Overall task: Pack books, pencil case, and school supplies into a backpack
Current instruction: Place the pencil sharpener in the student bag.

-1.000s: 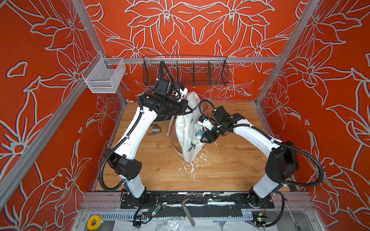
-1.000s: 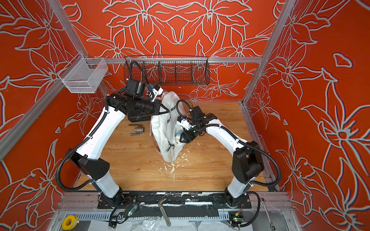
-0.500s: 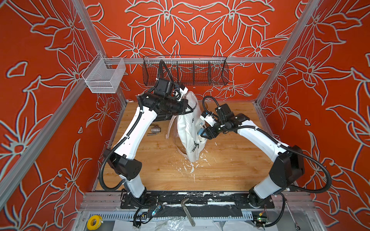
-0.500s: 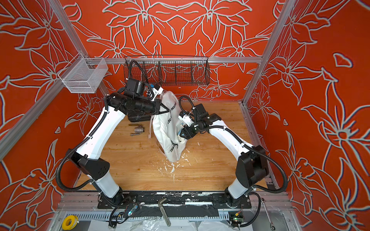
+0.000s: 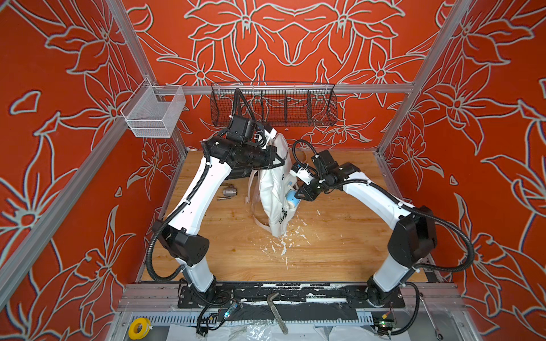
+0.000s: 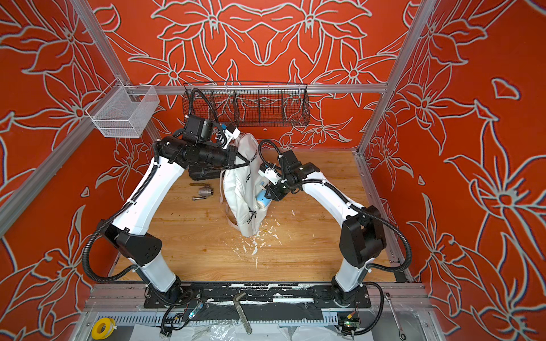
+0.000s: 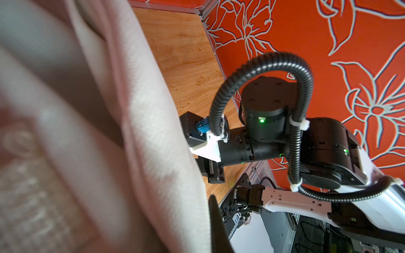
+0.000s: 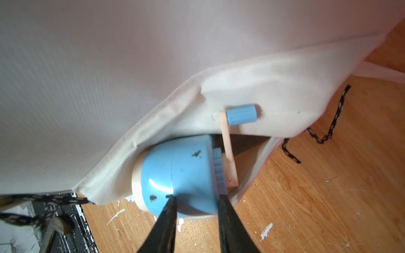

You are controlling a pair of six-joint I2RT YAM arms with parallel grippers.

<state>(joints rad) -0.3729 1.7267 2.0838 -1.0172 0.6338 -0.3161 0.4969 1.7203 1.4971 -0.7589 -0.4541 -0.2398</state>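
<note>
The white backpack (image 5: pixel 273 192) (image 6: pixel 240 189) hangs upright over the wooden table. My left gripper (image 5: pixel 277 161) (image 6: pixel 245 162) is shut on its top fabric. In the left wrist view one dark finger (image 7: pixel 215 223) lies against the cloth (image 7: pixel 153 131). The light-blue pencil sharpener (image 8: pixel 182 175) (image 5: pixel 292 202) sits halfway into the backpack's front pocket (image 8: pixel 252 94), with its crank sticking out. My right gripper (image 8: pixel 197 198) (image 5: pixel 298 196) has its fingers partly apart. Its tips rest against the sharpener's round body. The books and the pencil case are hidden.
A grey metal valve fitting (image 5: pixel 229 192) lies left of the backpack. A black hard case (image 5: pixel 239 174) sits behind the left arm. White flakes (image 5: pixel 283 245) litter the boards. A black wire basket (image 5: pixel 273 106) hangs on the back rail and a white mesh basket (image 5: pixel 153 115) on the left side rail.
My right gripper's jaws have narrowed at the sharpener by the pocket. The right arm's elbow swung out and came back. The left arm keeps its hold on the backpack.
</note>
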